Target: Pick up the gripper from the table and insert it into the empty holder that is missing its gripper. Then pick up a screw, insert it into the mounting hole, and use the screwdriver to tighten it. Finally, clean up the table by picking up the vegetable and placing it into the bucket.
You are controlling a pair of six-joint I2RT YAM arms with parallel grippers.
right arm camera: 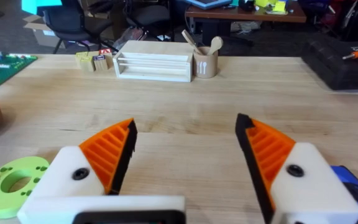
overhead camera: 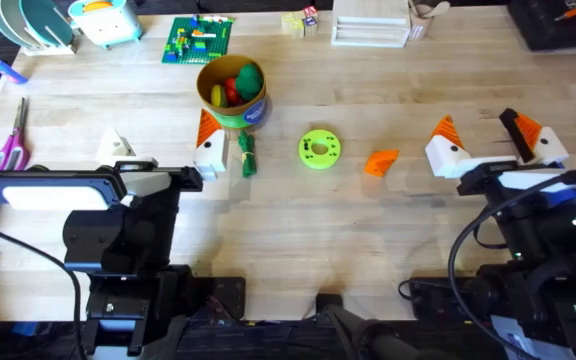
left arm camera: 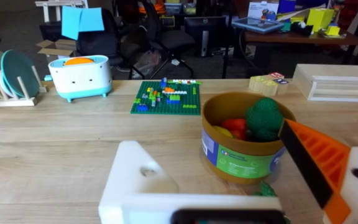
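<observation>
Overhead, two grippers are seen near the lower half of the frame: the left gripper (overhead camera: 165,150) at centre left and the right gripper (overhead camera: 493,143) at the right, both with fingers spread apart and nothing grasped. Three orange pads are counted on the four fingers; one white holder (overhead camera: 116,144) on the left gripper is seen bare, its mounting hole showing in the left wrist view (left arm camera: 146,169). One loose orange gripper (overhead camera: 381,161) pad is seen lying on the table (overhead camera: 298,230) right of centre, between a single lime-green disc (overhead camera: 319,149) and the right gripper. One yellow bucket (overhead camera: 236,100) is seen above centre, with round red and green toy produce inside. One dark green vegetable (overhead camera: 247,153) is seen lying just below the bucket, beside the left gripper's orange-padded finger.
</observation>
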